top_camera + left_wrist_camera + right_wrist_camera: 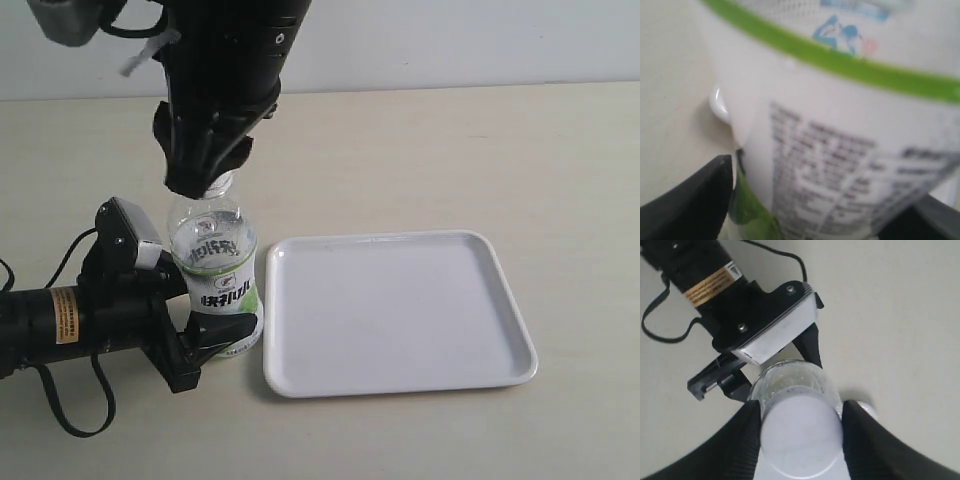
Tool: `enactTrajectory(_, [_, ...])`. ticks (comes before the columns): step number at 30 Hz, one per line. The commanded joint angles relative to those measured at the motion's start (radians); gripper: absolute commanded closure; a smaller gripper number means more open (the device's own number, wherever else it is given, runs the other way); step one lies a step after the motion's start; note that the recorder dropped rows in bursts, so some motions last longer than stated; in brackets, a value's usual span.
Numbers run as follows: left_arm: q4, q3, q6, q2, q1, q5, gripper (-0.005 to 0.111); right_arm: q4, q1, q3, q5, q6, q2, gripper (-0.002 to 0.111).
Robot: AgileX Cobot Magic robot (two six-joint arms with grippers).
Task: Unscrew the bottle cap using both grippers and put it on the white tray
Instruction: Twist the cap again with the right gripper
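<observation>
- The left gripper (pixel 222 333) lies low at the front of the counter (pixel 500 150), clamped on the lower part of the bottle (pixel 212 262). One black finger shows in front; the other is hidden behind the bottle in the exterior view.
- Its wrist view is filled by the bottle's label, so close that the print is blurred and cannot be read. Only dark finger ends show at the picture's edges.
- The bottle stands upright, just beside the front left corner of the tray (pixel 400 385). Whether the two touch cannot be told.
- The right gripper (pixel 205 172) reaches down over the bottle's top and partly hides the cap in the exterior view. Its arm is cut off by the picture's upper edge.
- In the right wrist view the cap (pixel 801 434) is a white disc at the top of the bottle. The black fingers (pixel 747 440) press on its opposite sides, clamped on it.
- The cap's side is partly covered, so whether it still sits on its thread cannot be made out.
</observation>
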Motion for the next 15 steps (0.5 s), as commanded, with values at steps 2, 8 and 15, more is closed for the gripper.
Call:
enactTrajectory(2, [0.002, -0.002, -0.004, -0.014, 0.0, -0.024, 0.107, -0.015, 0.001, 0.004, 0.035, -0.44, -0.01, 0.108])
enactTrajectory(8, [0.002, -0.002, -0.004, -0.014, 0.0, -0.024, 0.107, -0.016, 0.001, 0.004, 0.035, -0.569, -0.01, 0.108])
enactTrajectory(15, [0.002, -0.002, -0.004, -0.014, 0.0, -0.024, 0.107, -0.035, 0.001, 0.004, 0.035, -0.632, -0.01, 0.108])
